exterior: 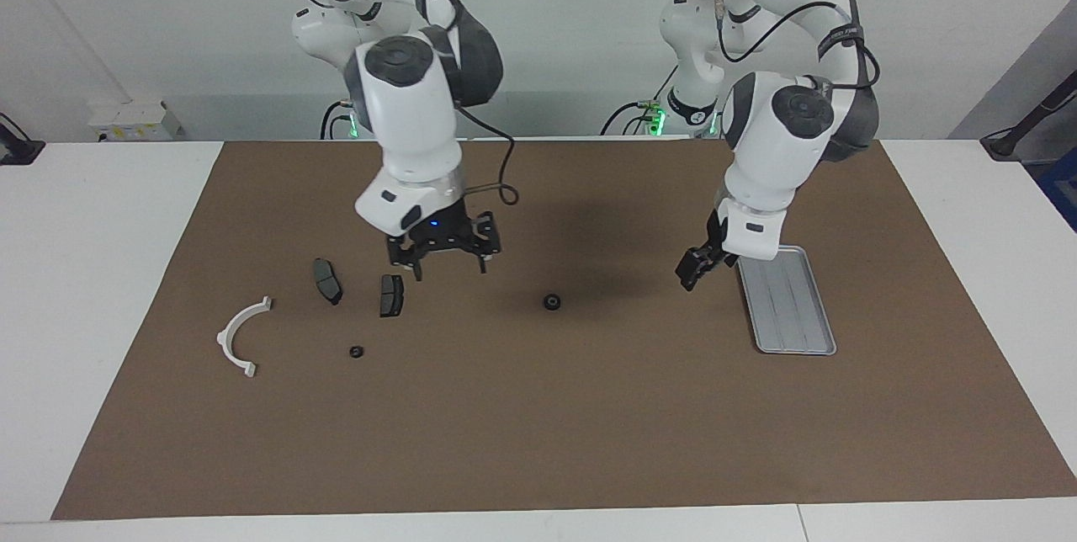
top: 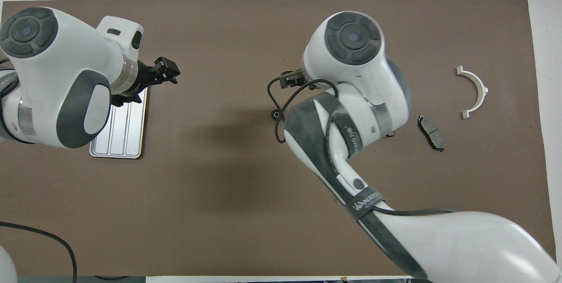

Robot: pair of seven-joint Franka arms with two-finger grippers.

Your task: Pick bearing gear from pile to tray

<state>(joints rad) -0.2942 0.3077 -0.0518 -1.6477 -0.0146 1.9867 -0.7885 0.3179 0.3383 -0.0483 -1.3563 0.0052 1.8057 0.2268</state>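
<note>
The right gripper [exterior: 448,260] is seen suspended above the brown mat [exterior: 538,441], over bare surface just beside the two dark grey brake pads [exterior: 392,295]. Its fingers are spread wide, and nothing is held between them. The left gripper [exterior: 692,270] is positioned over the mat beside the small rectangular silver-grey ribbed metal tray [exterior: 787,306]; it is open, and the left arm is judged to be waiting.

Two small black round pieces are visible. One [exterior: 552,301] lies apart from the pile, between the right gripper and the tray, toward the left arm's end of the table. The other [exterior: 356,352] lies farther from the robots than the brake pads, near the white half-ring bracket [exterior: 240,336]. Which piece is the bearing gear cannot be determined. Being round, neither presents a long axis, so no finger alignment is judged necessary.

The tray is empty. The right gripper is the nearer to both pieces; a sideways shift and a descent are judged to be required.
</note>
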